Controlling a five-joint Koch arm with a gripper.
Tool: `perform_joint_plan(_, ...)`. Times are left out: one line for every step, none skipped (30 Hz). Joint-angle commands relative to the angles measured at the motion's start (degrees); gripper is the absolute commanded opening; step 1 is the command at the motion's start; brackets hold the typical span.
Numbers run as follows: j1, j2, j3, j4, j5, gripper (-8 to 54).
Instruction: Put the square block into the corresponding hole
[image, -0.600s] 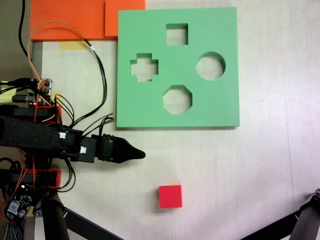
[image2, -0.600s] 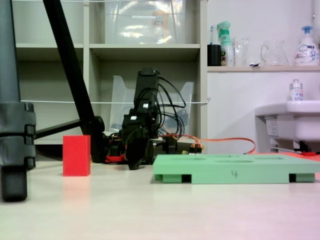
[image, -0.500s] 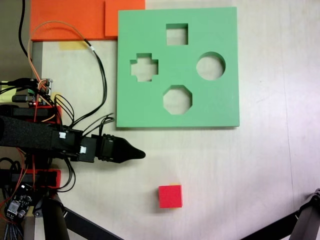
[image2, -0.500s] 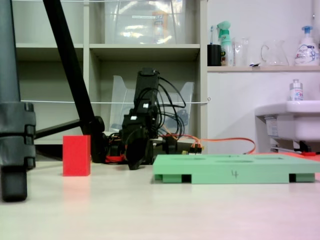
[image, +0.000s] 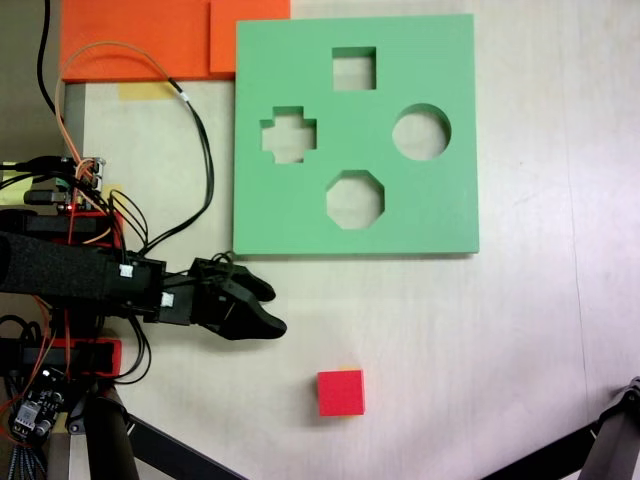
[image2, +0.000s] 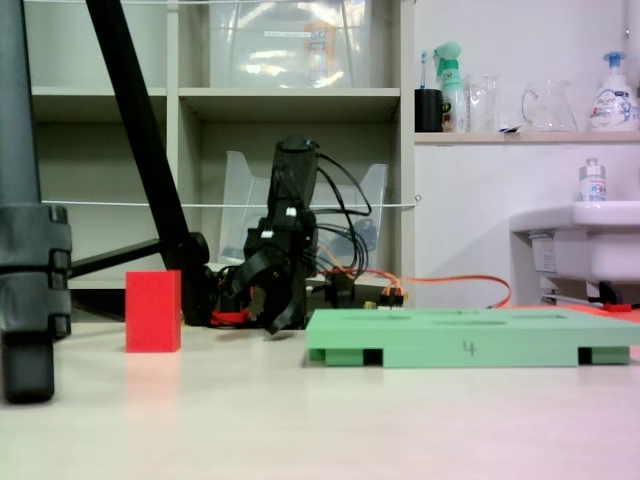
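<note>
The square block (image: 341, 392) sits alone on the desk (image: 520, 330), well apart from the square hole (image: 354, 68) in the green board (image: 440, 210). My hand (image: 268, 308) hangs released nearby, grasping nothing. I judge the reach is starting: next, straddle the block.

Handwritten "4" on the near side wall of the green foam board (image2: 470, 336), in dark ink (seen in the low fixed view). Labels on the spray bottle (image2: 618, 88) and the small bottle (image2: 592, 181) on the shelf at right too small to read. Nothing legible from above.
</note>
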Motion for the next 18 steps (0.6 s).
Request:
perform_joint_plan(0.0, 3.6, -8.96, 6.15, 14.33, 30.3)
perform_joint_plan(-0.26, 3.6, -13.89, 12.92, 18.02, 30.3)
perform_joint_plan(-0.62, 3.52, -19.34, 20.39, 21.88, 30.3)
perform_joint_plan(-1.49, 3.52, -24.43, 27.51, 24.17, 30.3)
perform_joint_plan(-2.64, 3.52, -29.62, 34.54, 25.84, 30.2)
perform_joint_plan(-3.52, 3.25, -34.37, 40.43, 28.04, 29.8)
perform_joint_plan(-3.6, 2.64, -39.73, 45.97, 30.32, 28.2)
perform_joint_plan(-3.6, 1.76, -43.15, 48.69, 31.46, 28.0)
perform_joint_plan(-3.6, 0.44, -45.97, 50.98, 32.17, 27.9)
perform_joint_plan(-3.52, -1.23, -49.48, 54.14, 32.52, 26.7)
perform_joint_plan(-3.16, -2.46, -52.65, 57.66, 32.52, 25.5)
perform_joint_plan(-2.46, -4.22, -56.69, 61.35, 32.52, 23.8)
perform_joint_plan(-1.05, -6.5, -62.23, 65.92, 32.26, 23.3)
perform_joint_plan(0.97, -8.88, -66.71, 69.35, 31.73, 23.3)
perform_joint_plan(2.2, -12.39, -71.89, 74.53, 30.23, 23.5)
perform_joint_plan(3.78, -16.35, -77.34, 80.24, 29.62, 25.9)
perform_joint_plan(4.22, -18.63, -79.8, 81.74, 29.53, 36.2)
perform_joint_plan(4.48, -20.04, -80.68, 81.74, 29.53, 45.2)
